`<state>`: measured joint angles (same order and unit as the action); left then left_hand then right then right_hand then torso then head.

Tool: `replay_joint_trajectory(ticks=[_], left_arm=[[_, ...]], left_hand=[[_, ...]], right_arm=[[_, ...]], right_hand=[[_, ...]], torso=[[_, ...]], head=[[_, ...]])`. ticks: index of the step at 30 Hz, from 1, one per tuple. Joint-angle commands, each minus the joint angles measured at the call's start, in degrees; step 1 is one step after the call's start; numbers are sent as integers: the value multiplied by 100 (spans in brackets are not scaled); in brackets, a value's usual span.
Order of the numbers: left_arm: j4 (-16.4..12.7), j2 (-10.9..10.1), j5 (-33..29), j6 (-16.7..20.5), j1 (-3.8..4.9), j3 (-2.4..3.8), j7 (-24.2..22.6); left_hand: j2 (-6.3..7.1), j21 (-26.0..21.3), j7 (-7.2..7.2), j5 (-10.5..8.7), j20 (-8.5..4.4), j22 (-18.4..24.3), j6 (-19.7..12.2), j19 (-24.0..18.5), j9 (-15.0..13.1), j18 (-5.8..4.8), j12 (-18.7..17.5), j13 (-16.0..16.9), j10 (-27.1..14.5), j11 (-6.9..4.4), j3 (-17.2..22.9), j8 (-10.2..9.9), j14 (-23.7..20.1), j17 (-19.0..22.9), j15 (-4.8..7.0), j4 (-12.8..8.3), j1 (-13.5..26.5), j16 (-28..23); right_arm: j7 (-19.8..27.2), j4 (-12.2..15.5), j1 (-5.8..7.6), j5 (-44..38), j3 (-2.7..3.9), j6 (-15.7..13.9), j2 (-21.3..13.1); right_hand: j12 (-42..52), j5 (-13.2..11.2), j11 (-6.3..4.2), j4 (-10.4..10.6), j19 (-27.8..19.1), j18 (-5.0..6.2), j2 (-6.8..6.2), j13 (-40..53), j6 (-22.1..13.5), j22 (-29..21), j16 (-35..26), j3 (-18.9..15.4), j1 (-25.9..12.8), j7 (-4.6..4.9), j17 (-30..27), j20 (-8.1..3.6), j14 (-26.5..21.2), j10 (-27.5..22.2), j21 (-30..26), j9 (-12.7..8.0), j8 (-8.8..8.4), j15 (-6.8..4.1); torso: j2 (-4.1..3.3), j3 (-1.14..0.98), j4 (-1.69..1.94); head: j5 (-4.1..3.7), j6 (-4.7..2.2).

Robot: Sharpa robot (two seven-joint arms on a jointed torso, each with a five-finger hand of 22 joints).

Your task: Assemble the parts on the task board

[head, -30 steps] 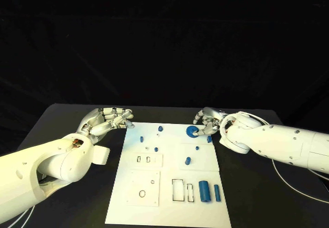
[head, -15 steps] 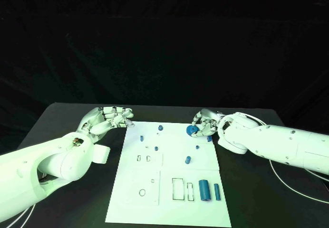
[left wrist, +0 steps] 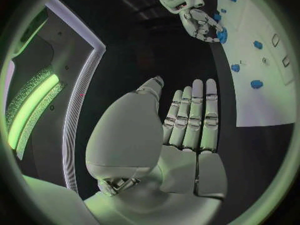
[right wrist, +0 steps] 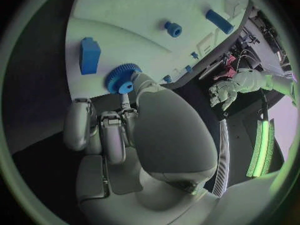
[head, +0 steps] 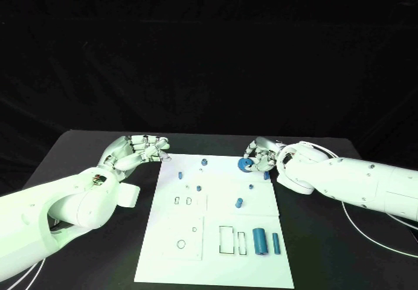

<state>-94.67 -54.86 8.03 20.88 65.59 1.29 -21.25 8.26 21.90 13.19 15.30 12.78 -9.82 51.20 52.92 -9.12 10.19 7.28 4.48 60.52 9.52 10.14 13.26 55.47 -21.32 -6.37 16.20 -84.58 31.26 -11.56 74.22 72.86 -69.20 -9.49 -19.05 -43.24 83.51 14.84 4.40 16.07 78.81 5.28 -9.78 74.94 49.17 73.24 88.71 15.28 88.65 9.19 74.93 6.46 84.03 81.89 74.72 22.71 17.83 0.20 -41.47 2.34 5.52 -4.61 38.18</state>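
The board (head: 218, 241) lies in the middle of the black surface (head: 78, 151), its long side running away from the robot.

The right robot hand (head: 261, 158) is at the board's far right corner and holds a blue gear (head: 244, 164) — toothed rim, round hub. In the right wrist view the gear (right wrist: 121, 78) sits at the fingertips (right wrist: 140, 81) just over the white board (right wrist: 137, 15); whether it touches the board I cannot tell.

The left robot hand (head: 138, 152) hangs just off the board's far left corner, over the bare surface. Its fingers are curled in as seen from the head, while the left wrist view shows them (left wrist: 194, 120) lying straight and close together, side by side, with nothing in them. So that hand (left wrist: 169, 140) is empty; it is apart from the board (left wrist: 262, 85) and from every part.

Other blue parts on the board:
- a small peg (head: 204, 162) near the far edge, between the 2 hands
- a peg (head: 180, 176) toward the left edge
- 2 small bits (head: 197, 189) near the middle, too small to tell apart
- a short peg (head: 238, 203) standing right of centre
- a thick cylinder (head: 260, 241) lying near the near right corner, and a thinner bar (head: 276, 243) just beside it on the right

Left of the cylinder, 2 rectangular outlines (head: 226, 240) are marked on the board, and an oval outline (head: 180, 244) lies toward the near left.
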Motion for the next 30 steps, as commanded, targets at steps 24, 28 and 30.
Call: replay_joint_trajectory(ticks=[24,28,30], left_arm=[[-20,9,28,-98,7,5,18],[-26,27,27,-73,7,5,-10],[-28,35,27,-67,7,5,-17]], left_hand=[[-6,27,-4,-7,5,-11,-48,-60,-12,20,-42,7,-38,13,49,23,-49,-13,-12,17,-85,29],[-8,28,-3,-7,5,-11,-48,-60,-12,21,-42,7,-38,13,51,23,-50,-13,-12,17,-87,29],[-8,28,-3,-7,5,-11,-48,-60,-12,21,-42,7,-38,13,51,23,-50,-13,-12,17,-87,29]], right_arm=[[129,779,39,-734,-13,-734,42],[34,884,63,-981,-12,-789,211],[-28,891,69,-1153,-12,-834,338]], right_hand=[[80,-24,-106,-367,108,-127,-284,642,458,225,45,1277,-470,-116,1197,-89,528,138,171,-17,47,-80],[80,-23,-112,-404,122,-132,-298,644,471,245,45,1314,-486,-123,1197,-94,529,143,186,-15,52,-85],[80,-23,-112,-404,122,-132,-298,644,471,245,45,1314,-486,-123,1197,-94,529,143,186,-15,52,-85]], torso=[[7,9,5],[-6,7,16],[-7,9,19]], head=[[68,-38],[68,-44],[67,-44]])
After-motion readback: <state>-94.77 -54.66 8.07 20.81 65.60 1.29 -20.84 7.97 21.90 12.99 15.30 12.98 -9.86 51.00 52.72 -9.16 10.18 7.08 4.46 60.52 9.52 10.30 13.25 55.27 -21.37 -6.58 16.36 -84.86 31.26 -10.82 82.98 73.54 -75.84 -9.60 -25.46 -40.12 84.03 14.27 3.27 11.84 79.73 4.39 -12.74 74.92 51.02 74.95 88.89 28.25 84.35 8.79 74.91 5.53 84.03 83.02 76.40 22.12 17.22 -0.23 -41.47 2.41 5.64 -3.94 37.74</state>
